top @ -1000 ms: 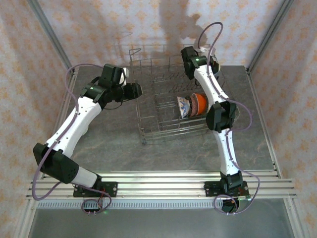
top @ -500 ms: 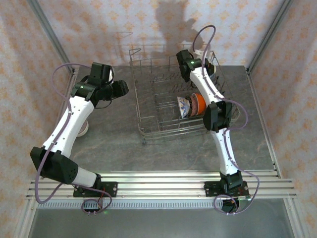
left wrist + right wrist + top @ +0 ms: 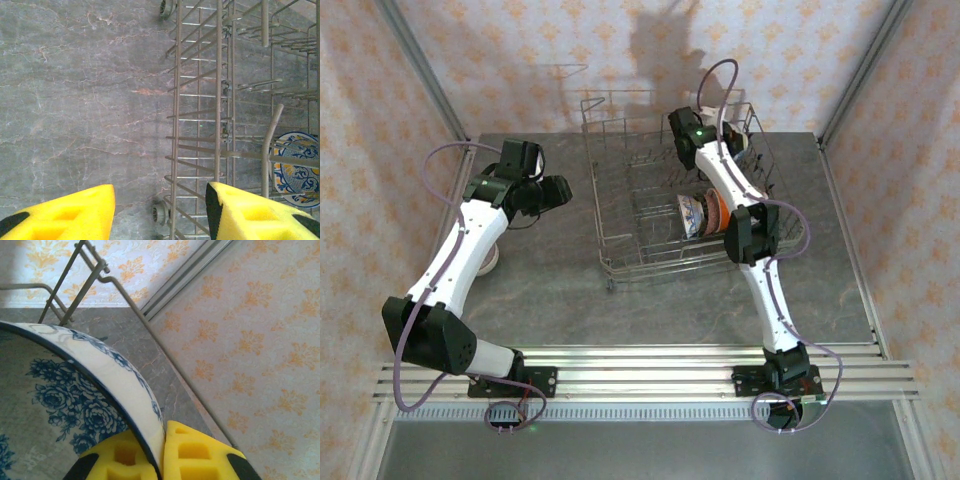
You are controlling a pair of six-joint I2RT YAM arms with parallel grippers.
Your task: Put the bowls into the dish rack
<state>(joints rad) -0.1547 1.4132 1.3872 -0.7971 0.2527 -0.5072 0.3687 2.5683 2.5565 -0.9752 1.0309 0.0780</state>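
- bowls: two stand on edge in the right half of the dish rack (image 3: 640,215), a blue-patterned bowl (image 3: 690,215) and, just beside it on its right, an orange bowl (image 3: 718,208).
- the rack sits at the middle of the table's far edge on the grey marbled table (image 3: 560,290), its tall gridded sides upright.
- a third, blue-and-white bowl (image 3: 75,405) with a rose pattern is held by the right gripper (image 3: 160,450); the yellow fingers (image 3: 195,450) are pressed together on its rim, one inside and one outside.
- in the right wrist view this bowl hangs above the table near the far right corner, with a bent rack wire (image 3: 85,270) behind it and the patterned wall beyond.
- the right arm (image 3: 720,170) reaches over the right side of the rack toward its far end.
- the left gripper (image 3: 160,215) hangs over bare table just off the rack's left side; its two yellow fingers (image 3: 65,215) are spread apart with nothing between them but table and the rack's outer wires (image 3: 220,100).
- through those wires the left wrist view shows the blue-patterned bowl (image 3: 295,170) with its yellow-touched inside.
- from above, the left gripper (image 3: 555,190) is near the rack's left wall, apart from it.
- a white bowl (image 3: 488,258) lies near the table's left edge, partly hidden under the left arm (image 3: 460,250).
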